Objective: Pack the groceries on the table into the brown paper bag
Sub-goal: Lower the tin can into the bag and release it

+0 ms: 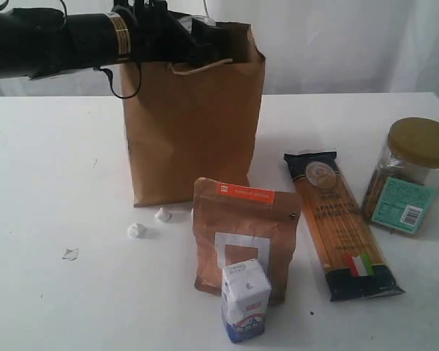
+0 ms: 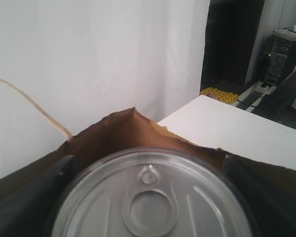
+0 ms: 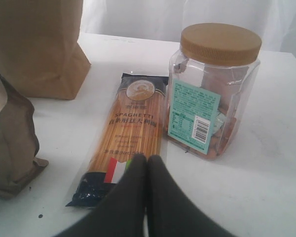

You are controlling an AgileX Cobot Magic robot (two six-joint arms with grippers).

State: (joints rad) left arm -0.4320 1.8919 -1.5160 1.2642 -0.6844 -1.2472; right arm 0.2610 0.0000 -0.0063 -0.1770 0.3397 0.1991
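Pull-tab can (image 2: 150, 213), clamped in left gripper (image 2: 149, 195), could snag brown paper bag (image 2: 123, 131) rim and topple it; right gripper (image 3: 148, 165) pinched closed, empty

Bag (image 1: 190, 131) upright on table (image 1: 51, 183), toward the back. Can (image 2: 150, 202) up at bag's mouth, close by its rim. Pouch (image 1: 245, 241) in front of bag, slightly right, apart from it. Carton (image 1: 245, 301) further fwd of bag, right up against pouch. Spaghetti (image 1: 340, 227) flat on table, front-right of bag. Jar (image 1: 410, 179) farthest right of bag, just past spaghetti. Two scraps (image 1: 137, 230) near bag's front-left corner.
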